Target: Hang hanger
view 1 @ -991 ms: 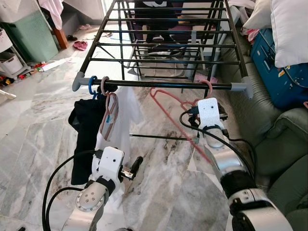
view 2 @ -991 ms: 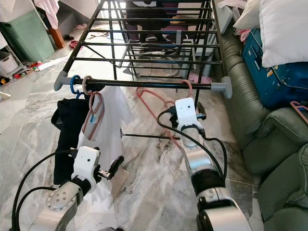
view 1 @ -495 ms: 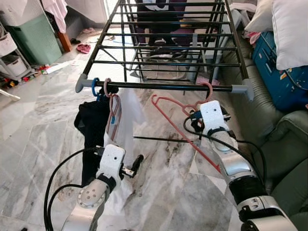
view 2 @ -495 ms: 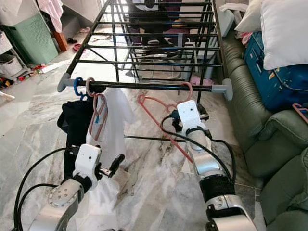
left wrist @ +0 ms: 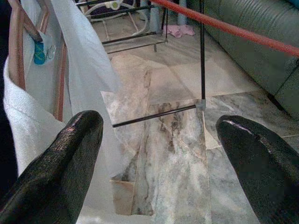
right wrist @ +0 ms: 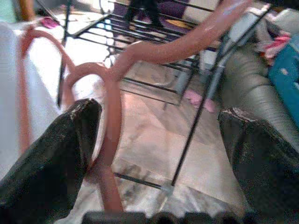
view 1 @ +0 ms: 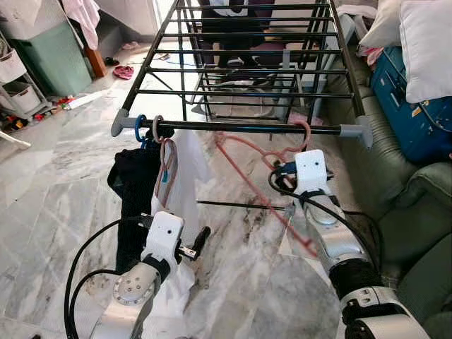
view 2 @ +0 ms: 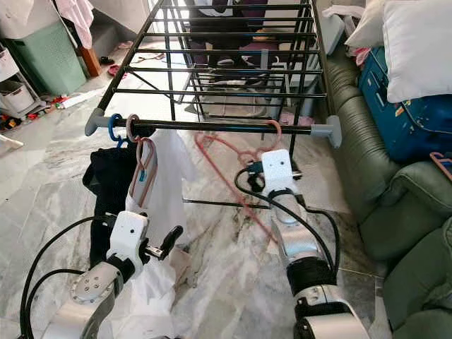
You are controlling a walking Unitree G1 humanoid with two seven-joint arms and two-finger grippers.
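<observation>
Hanger (view 1: 263, 185): salmon pink. Drying rack (view 1: 240, 127): black bars, grey end caps. Garments at left: one black (view 1: 134, 183), one white (view 1: 185, 169). Floor (view 1: 63, 176): grey-white veined marble. Sofa (view 1: 395, 169) right: grey-green. Far-right case (view 1: 406, 106): blue. Far-left bin (view 1: 42, 56): green.

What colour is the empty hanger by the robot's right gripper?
Pink hanger, clearest in the left eye view.

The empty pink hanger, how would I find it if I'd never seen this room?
Look for the big black metal drying rack standing on the marble floor beside the green sofa. Follow its front rail towards the sofa end, where the empty pink plastic hanger has its hook over the rail, just above the robot's right hand. Unlike the hangers at the other end, it carries no clothes and hangs tilted.
</observation>
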